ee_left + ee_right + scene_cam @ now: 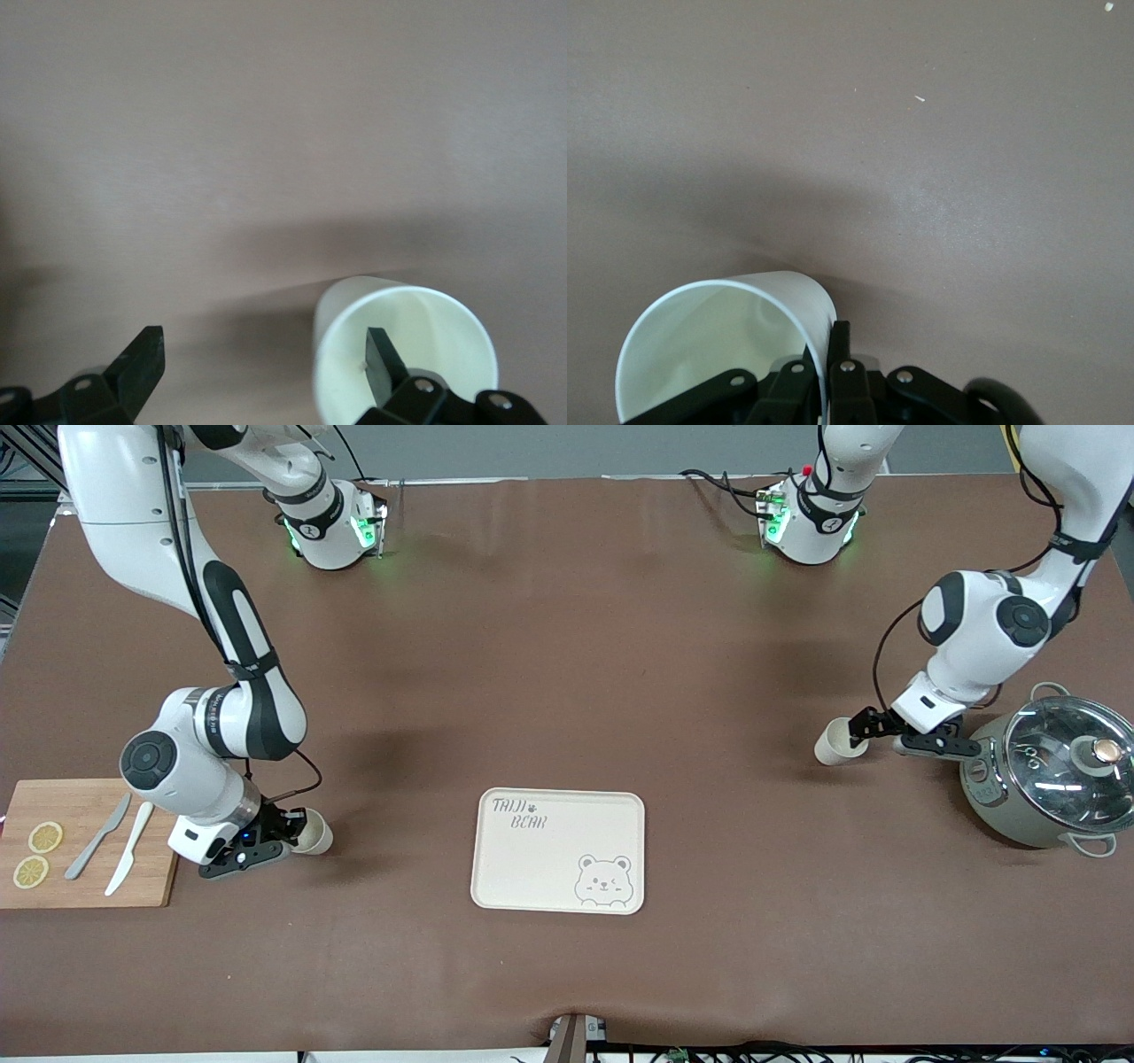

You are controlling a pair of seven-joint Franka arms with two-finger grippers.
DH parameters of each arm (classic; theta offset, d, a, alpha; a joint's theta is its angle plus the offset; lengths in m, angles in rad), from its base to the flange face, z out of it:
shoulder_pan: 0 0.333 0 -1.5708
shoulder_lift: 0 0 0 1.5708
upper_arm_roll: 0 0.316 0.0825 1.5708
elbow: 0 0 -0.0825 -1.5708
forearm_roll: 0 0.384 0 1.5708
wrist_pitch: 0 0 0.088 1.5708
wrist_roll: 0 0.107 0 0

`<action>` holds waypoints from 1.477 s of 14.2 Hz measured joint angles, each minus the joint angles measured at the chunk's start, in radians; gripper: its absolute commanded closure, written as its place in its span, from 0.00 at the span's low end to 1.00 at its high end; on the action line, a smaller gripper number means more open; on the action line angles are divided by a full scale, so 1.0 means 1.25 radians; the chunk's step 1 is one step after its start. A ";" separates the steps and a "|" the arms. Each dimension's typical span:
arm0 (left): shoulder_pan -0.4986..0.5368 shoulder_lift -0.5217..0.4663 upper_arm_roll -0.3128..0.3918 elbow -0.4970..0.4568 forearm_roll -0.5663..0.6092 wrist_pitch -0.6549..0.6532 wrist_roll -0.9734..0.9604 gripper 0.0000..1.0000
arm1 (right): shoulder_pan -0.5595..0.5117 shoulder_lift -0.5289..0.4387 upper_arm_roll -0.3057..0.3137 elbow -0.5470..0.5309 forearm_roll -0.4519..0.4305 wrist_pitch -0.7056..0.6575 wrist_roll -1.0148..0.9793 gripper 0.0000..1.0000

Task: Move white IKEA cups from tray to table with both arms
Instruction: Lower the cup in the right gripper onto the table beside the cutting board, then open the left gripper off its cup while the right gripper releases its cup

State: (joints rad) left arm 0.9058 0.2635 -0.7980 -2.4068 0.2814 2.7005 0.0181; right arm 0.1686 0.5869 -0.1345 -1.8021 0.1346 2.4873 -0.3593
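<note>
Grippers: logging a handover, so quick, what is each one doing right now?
Left gripper: jaws open, one finger inside the small cream-white handleless cup, not clamped.
Right gripper: shut on the rim of the other cream-white cup.

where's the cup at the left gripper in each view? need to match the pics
Front view: cup on the brown table, beside the grey pot, at the open left gripper.
Left wrist view: same cup, rim toward the camera, one finger inside it, the other outside.
Right wrist view: not in it; the cup there is the other one.
Shared landmark: the brown table.
</note>
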 measured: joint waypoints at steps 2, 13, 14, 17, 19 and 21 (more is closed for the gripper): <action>0.000 -0.013 -0.020 0.061 0.000 -0.087 -0.016 0.00 | 0.000 0.000 0.000 0.000 0.000 0.000 0.000 1.00; -0.096 -0.022 -0.087 0.352 -0.010 -0.446 -0.177 0.00 | -0.001 0.017 0.000 -0.001 0.000 0.023 0.000 0.00; -0.135 -0.022 -0.059 0.378 -0.017 -0.473 -0.183 0.00 | -0.001 0.017 0.000 0.000 0.000 0.023 0.000 0.00; -0.254 -0.021 0.049 0.451 -0.054 -0.545 -0.185 0.00 | -0.004 0.017 0.000 0.002 0.000 0.023 -0.009 0.00; -0.334 -0.021 0.123 0.501 -0.064 -0.600 -0.185 0.00 | -0.012 0.017 0.000 0.005 0.000 0.022 -0.019 0.00; -0.409 -0.021 0.193 0.546 -0.086 -0.645 -0.185 0.00 | -0.021 0.016 0.000 0.012 0.000 0.009 -0.023 0.00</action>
State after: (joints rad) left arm 0.3943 0.2368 -0.5562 -1.7244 0.1734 1.8943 -0.2134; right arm 0.1423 0.6066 -0.1341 -1.7870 0.1349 2.4990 -0.3880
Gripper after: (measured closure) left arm 0.000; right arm 0.000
